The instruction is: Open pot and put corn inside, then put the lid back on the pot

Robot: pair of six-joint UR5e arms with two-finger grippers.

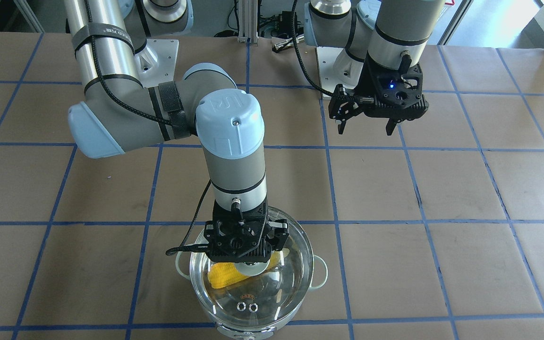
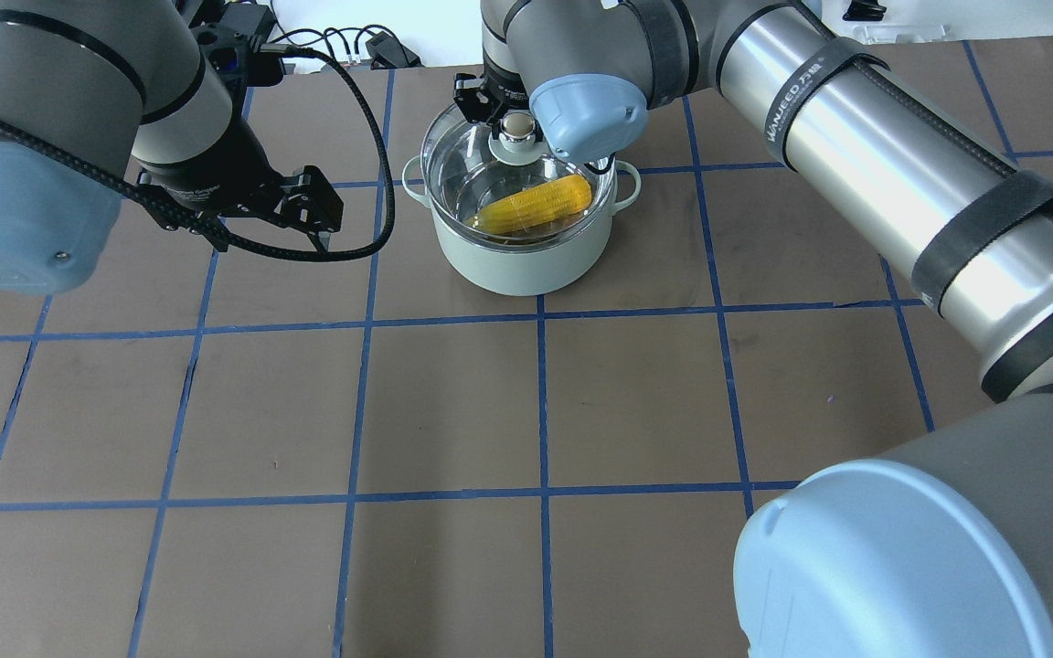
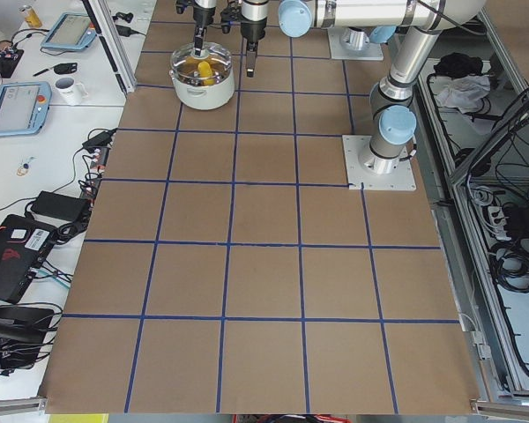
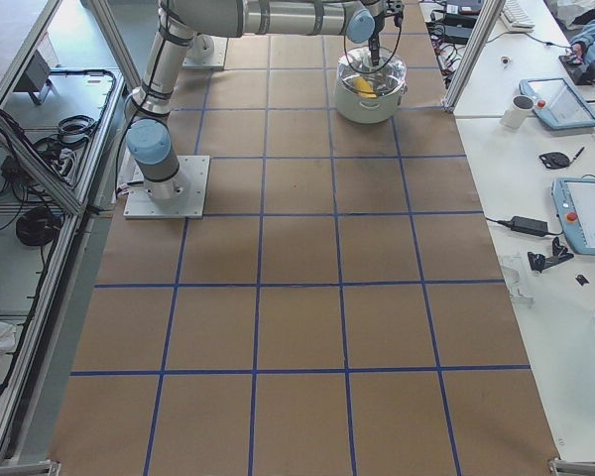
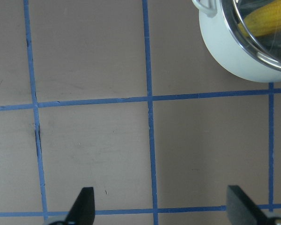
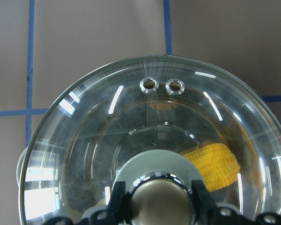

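Observation:
The mint-green pot (image 2: 517,265) stands at the far middle of the table. The yellow corn (image 2: 536,206) lies inside it, seen through the clear glass lid (image 2: 458,174) that covers the pot's mouth. My right gripper (image 2: 515,128) comes down from above, and its fingers (image 6: 199,192) are shut on the lid's silver knob (image 6: 161,204). I cannot tell whether the lid rests fully on the rim. My left gripper (image 2: 266,239) hovers open and empty to the pot's left; the pot (image 5: 225,51) shows in its view's top right corner.
The table is brown paper with a blue tape grid (image 2: 540,402). The right arm's long silver link (image 2: 856,137) reaches across the right half of the table. Operator desks with tablets (image 4: 575,99) stand beyond the far edge.

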